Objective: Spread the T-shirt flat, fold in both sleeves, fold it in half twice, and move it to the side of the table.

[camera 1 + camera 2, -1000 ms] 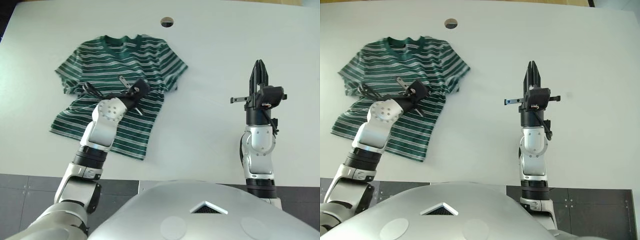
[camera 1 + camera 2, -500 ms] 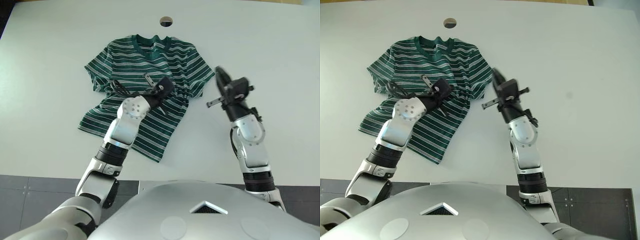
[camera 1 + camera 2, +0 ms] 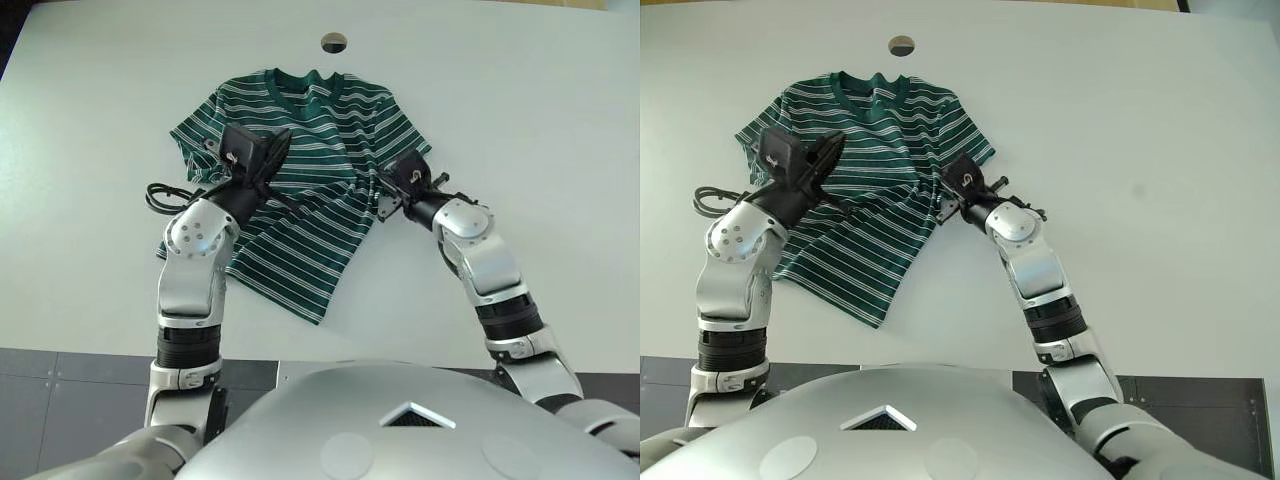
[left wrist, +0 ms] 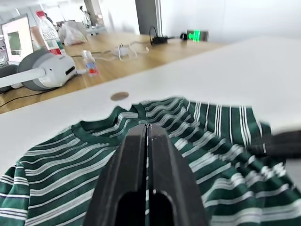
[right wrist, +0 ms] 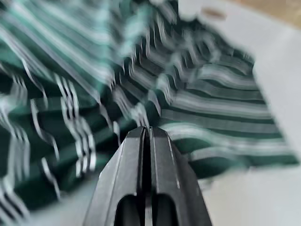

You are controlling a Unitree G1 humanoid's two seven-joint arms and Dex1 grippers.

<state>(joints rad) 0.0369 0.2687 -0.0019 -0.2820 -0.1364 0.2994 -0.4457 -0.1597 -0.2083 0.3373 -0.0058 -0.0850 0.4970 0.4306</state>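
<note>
Left eye view: T-shirt [image 3: 320, 120] on table [image 3: 560, 110] under left tool [image 3: 278, 140], right tool [image 3: 388, 172]

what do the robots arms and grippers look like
Both arms are silver-grey segments with round joint caps and black bands. The left gripper and right gripper are black, each with two tapering fingers. A black cable loops at the left wrist.

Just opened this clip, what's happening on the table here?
A humanoid robot is working on a green striped T-shirt lying on a white table. The shirt is roughly spread, with both sleeves out and nothing folded yet. The left gripper, shut, hangs over the chest; the right gripper, also shut, is at the shirt's right edge under the sleeve.
</note>
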